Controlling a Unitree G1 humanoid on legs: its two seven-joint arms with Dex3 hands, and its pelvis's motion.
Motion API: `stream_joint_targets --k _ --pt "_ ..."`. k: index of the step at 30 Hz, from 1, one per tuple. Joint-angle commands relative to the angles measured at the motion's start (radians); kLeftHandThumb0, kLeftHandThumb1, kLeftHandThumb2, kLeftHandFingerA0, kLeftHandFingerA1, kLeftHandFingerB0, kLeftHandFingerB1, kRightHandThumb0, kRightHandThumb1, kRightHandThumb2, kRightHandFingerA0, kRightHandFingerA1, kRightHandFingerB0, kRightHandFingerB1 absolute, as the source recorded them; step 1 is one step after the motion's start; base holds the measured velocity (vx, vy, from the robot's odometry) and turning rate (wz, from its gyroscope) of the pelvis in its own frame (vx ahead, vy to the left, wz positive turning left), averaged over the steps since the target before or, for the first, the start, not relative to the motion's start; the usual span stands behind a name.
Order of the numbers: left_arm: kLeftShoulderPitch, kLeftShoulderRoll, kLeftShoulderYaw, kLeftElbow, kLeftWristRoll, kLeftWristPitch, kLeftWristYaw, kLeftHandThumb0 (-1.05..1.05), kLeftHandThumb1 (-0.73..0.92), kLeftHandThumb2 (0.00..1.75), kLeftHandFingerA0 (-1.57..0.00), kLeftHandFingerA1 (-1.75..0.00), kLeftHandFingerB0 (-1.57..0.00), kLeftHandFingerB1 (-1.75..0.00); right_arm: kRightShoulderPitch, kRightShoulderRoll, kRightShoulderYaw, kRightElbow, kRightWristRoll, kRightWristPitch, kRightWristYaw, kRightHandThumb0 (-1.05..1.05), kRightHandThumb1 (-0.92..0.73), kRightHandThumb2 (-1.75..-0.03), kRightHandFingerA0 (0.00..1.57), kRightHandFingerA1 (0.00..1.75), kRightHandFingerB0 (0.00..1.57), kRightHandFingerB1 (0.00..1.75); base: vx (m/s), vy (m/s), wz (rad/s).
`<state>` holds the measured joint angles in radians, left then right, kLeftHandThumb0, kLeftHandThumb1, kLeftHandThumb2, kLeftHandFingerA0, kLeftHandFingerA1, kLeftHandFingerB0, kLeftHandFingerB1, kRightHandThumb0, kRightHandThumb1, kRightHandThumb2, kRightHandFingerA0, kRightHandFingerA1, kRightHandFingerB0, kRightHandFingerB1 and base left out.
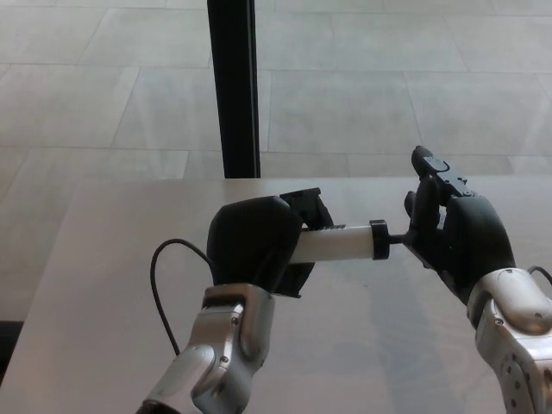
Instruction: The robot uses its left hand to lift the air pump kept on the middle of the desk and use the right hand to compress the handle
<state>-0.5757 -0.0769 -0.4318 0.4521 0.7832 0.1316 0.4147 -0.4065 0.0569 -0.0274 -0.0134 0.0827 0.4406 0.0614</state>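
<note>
Fingers (304, 207) around pump (336, 244), over desk (103, 259)

Pale grey desk (103, 259), smooth top, far edge bordering a tiled floor (388, 95). A thin black hose (157, 276) loops over the near-left area; contact cannot be told.

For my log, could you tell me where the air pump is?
Mid-frame in the head view, the air pump is gripped above the desk by the left hand, right hand at its end.

Left hand (256, 250) around air pump (338, 243), right hand (453, 237) against its handle end.
</note>
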Motion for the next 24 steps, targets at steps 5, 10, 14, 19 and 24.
stream_joint_targets --k 5,10,14,19,24 --pt "-0.055 -0.03 -0.047 0.043 0.019 0.058 -0.001 -0.24 0.6 0.77 -1.02 -1.62 -0.91 -0.92 -0.021 -0.005 0.026 -0.024 -0.013 0.009 -0.015 -1.05 -0.92 -1.33 0.0 0.14 0.0 0.01 0.0 0.0 0.0" --pt "-0.029 -0.011 -0.043 0.042 0.006 0.034 0.025 -0.07 0.47 1.13 -1.01 -1.73 -0.86 -1.27 -0.004 -0.021 0.005 -0.025 0.01 -0.024 0.011 -1.05 -0.92 -1.33 0.0 0.16 0.0 0.02 0.0 0.0 0.0" --pt "0.022 0.031 -0.049 0.028 0.013 0.054 0.001 -0.19 0.47 1.17 -1.3 -1.46 -1.03 -1.27 0.019 -0.065 -0.032 -0.026 0.022 -0.055 0.035 -1.0 -0.92 -1.32 0.0 0.18 0.0 0.03 0.0 0.0 0.0" --pt "0.102 0.101 -0.079 -0.004 0.026 0.109 -0.106 -0.25 0.47 1.16 -1.28 -1.47 -1.0 -1.29 0.036 -0.142 -0.084 -0.055 0.035 0.013 0.051 -1.03 -0.92 -1.31 0.0 0.14 0.0 0.0 0.0 0.0 0.0" --pt "0.165 0.152 -0.123 -0.002 0.04 0.135 -0.185 -0.23 0.49 1.09 -1.21 -1.37 -0.92 -1.15 0.038 -0.183 -0.099 -0.035 0.031 0.0 0.059 -1.02 -0.92 -1.32 0.0 0.13 0.0 0.01 0.0 0.0 0.0"
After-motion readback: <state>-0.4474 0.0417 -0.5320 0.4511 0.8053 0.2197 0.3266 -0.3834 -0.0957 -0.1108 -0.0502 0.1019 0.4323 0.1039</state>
